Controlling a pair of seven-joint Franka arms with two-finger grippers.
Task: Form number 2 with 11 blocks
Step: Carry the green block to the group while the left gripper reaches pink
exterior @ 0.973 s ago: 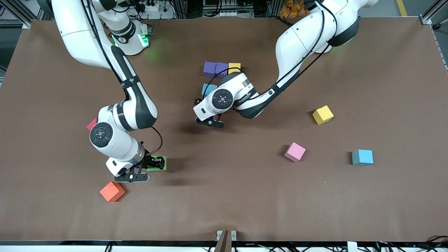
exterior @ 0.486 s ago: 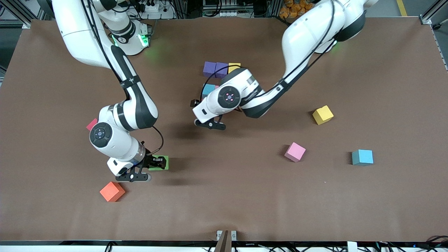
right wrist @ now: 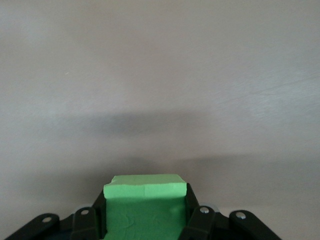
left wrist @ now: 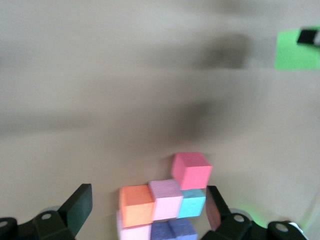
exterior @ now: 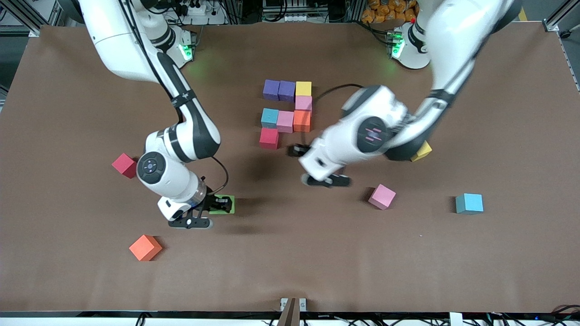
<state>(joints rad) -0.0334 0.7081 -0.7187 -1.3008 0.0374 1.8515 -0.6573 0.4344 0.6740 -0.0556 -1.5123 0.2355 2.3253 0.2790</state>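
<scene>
Green block (right wrist: 145,210) clamped in right claw (right wrist: 145,220)

The left arm's wrist (exterior: 362,140) is smeared with motion blur, and it hides most of a yellow block (exterior: 423,151). In the right wrist view the green block (right wrist: 145,210) runs off the picture's edge, and the left wrist view cuts off the purple blocks (left wrist: 172,231).
</scene>
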